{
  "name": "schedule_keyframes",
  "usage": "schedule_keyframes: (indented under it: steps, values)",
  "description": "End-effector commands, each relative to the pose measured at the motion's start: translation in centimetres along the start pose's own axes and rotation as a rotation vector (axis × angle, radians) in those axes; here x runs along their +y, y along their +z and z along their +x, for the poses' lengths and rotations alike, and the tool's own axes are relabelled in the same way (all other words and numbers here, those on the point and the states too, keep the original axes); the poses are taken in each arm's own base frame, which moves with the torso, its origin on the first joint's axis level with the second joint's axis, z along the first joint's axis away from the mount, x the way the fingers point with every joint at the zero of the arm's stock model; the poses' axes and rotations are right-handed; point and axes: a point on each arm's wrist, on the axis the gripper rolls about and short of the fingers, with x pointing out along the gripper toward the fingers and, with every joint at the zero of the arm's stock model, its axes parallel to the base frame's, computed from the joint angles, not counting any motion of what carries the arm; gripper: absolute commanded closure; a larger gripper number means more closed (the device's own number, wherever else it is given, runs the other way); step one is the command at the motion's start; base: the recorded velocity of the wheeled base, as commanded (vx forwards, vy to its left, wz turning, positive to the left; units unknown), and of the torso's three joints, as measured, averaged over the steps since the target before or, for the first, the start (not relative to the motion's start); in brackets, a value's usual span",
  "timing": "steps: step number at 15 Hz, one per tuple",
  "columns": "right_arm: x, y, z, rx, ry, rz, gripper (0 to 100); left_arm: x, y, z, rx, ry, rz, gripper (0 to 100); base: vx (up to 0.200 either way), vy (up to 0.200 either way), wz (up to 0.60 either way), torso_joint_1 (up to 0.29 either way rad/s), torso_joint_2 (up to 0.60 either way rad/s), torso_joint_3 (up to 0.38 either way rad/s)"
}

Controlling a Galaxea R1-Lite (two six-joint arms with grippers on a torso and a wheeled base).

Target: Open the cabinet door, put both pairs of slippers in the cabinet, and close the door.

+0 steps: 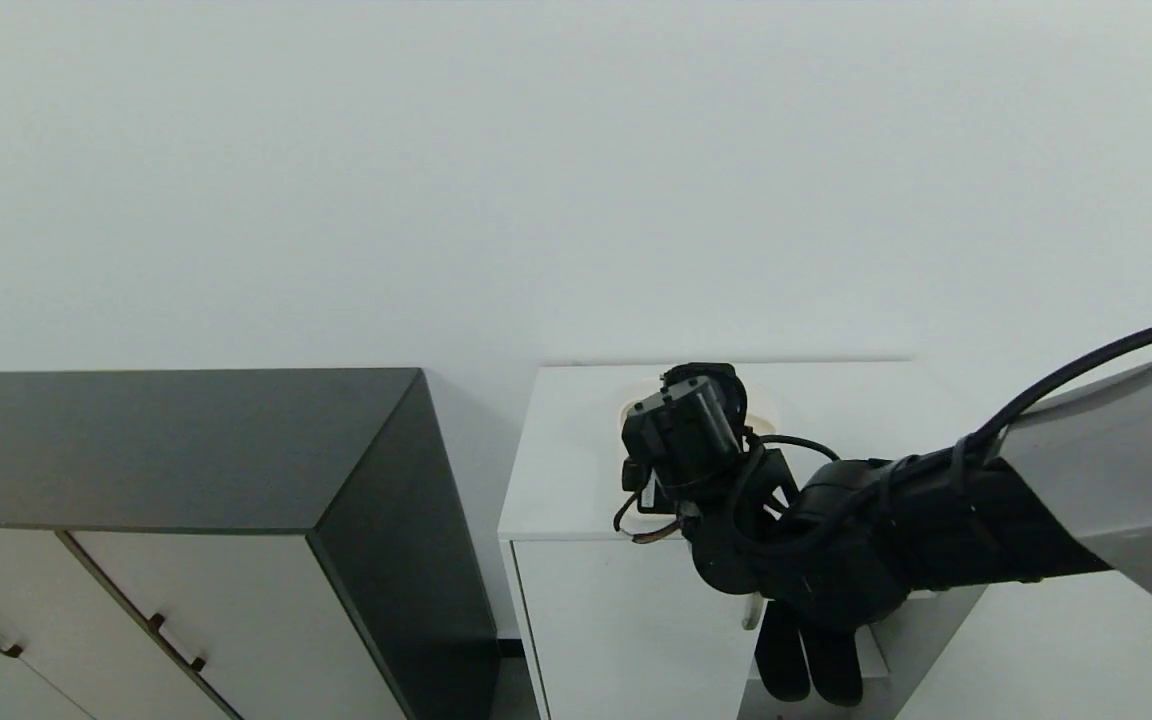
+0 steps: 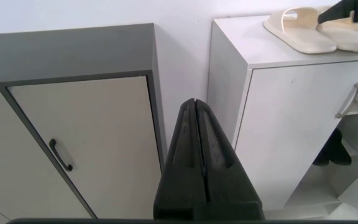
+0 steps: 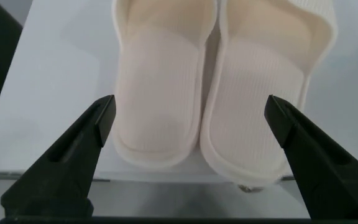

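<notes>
Cream slippers (image 3: 166, 93) side by side atop white cabinet (image 1: 576, 470), right gripper (image 3: 190, 106) fingers spread wide at their heels, left gripper (image 2: 195, 106) fingers pressed together, facing dark-topped cabinet (image 2: 73, 56).

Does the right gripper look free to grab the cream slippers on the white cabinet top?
Probably yes: the right gripper is open, its fingers flanking the slipper pair, with nothing between them on the cabinet top.

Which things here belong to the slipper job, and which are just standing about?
Job: cream slippers; white cabinet; dark pair inside it; right gripper, open around the cream slippers.
Standing about: grey cabinet; left gripper, shut and empty.
</notes>
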Motion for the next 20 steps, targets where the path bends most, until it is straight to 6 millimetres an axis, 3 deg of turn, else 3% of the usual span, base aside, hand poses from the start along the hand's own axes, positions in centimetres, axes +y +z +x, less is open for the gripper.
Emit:
schedule_keyframes:
  steps: [1,6,16,17,20]
  values:
    - [-0.2,-1.3,2.9,-0.003,-0.039,-0.017,0,0.0,0.0,0.0,0.002,0.0,-0.001,100,0.0,0.0,0.0,0.0,0.0,0.0]
    - [-0.8,-1.2,6.3,-0.089,-0.076,-0.033,0,0.0,0.0,0.0,0.002,0.0,-0.001,100,0.0,0.0,0.0,0.0,0.0,0.0]
    - [-1.4,0.2,10.3,-0.143,-0.123,-0.014,0,0.0,0.0,0.0,0.002,0.0,-0.001,100,0.0,0.0,0.0,0.0,0.0,0.0]
    - [-1.3,0.1,10.6,-0.143,-0.125,-0.02,100,0.0,0.0,0.0,0.002,0.0,-0.001,100,0.0,0.0,0.0,0.0,0.0,0.0]
    - [-1.2,-0.1,10.8,-0.143,-0.125,-0.021,100,0.0,0.0,0.0,0.002,0.0,-0.001,100,0.0,0.0,0.0,0.0,0.0,0.0]
